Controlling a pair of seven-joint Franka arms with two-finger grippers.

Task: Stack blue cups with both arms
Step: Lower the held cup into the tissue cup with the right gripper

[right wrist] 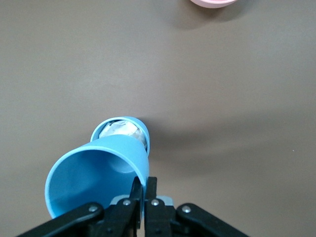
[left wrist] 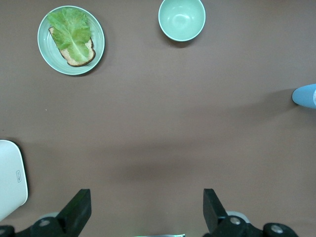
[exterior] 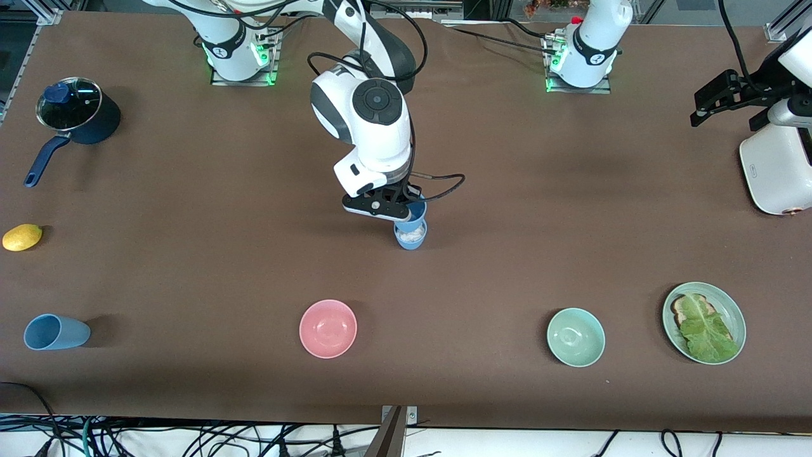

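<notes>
blue cup (right wrist: pixel 96 170) pinched in right gripper (right wrist: pixel 143 191)

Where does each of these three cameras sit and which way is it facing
Front view: high across the table, facing both arms; right pincer holds a blue cup over a standing cup.
Left wrist view: on the left arm, looking down past its open left pincer at the mint bowl.
Right wrist view: on the right arm, looking down at its held cup.
Shared: front and left wrist views show the mint bowl.
</notes>
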